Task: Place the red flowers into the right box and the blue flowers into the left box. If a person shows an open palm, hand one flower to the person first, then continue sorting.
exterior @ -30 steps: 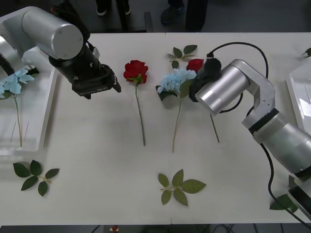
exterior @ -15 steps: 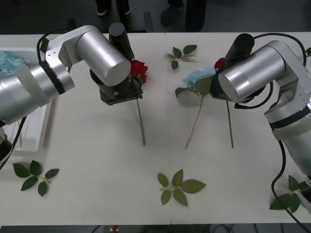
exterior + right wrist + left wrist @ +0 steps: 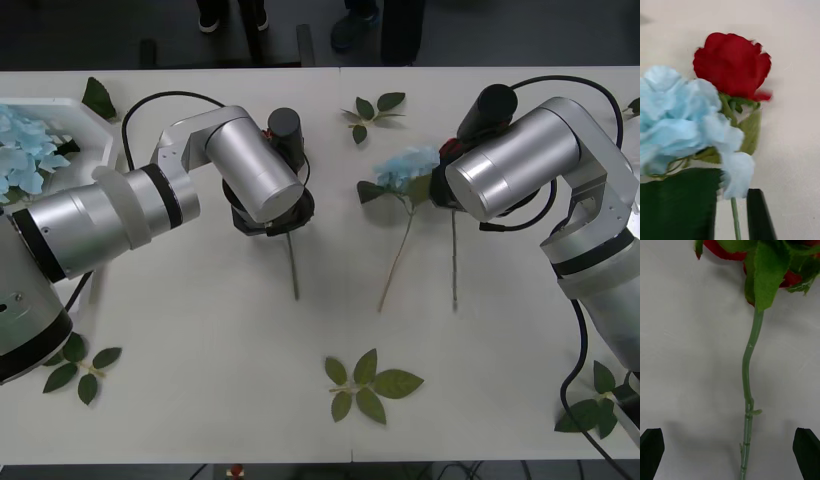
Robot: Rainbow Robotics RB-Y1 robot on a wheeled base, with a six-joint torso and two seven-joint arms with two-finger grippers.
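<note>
One red flower lies at the table's middle left, its bloom under my left gripper [image 3: 268, 215] and its stem [image 3: 292, 268] trailing toward me. In the left wrist view that stem [image 3: 747, 390] runs between the open fingers [image 3: 651, 453], below the red bloom [image 3: 724, 250]. My right gripper [image 3: 448, 185] sits over a second red flower [image 3: 733, 63], opening, with the stem [image 3: 735, 221] beside one black finger [image 3: 758, 213]. A blue flower [image 3: 405, 165] lies against it. The left box [image 3: 60, 103] at the far left holds blue flowers [image 3: 28, 150]. The right box is out of view.
Green leaf sprigs lie near the front centre [image 3: 370, 385], front left [image 3: 72, 362], front right [image 3: 590, 412] and at the back centre [image 3: 372, 108]. A big dark leaf [image 3: 677, 204] hides my right gripper's other finger. People's legs stand beyond the far edge.
My left arm swung from beside the left box across to the middle rose. My right arm shifted right, dragging the red rose and the blue flower with it.
</note>
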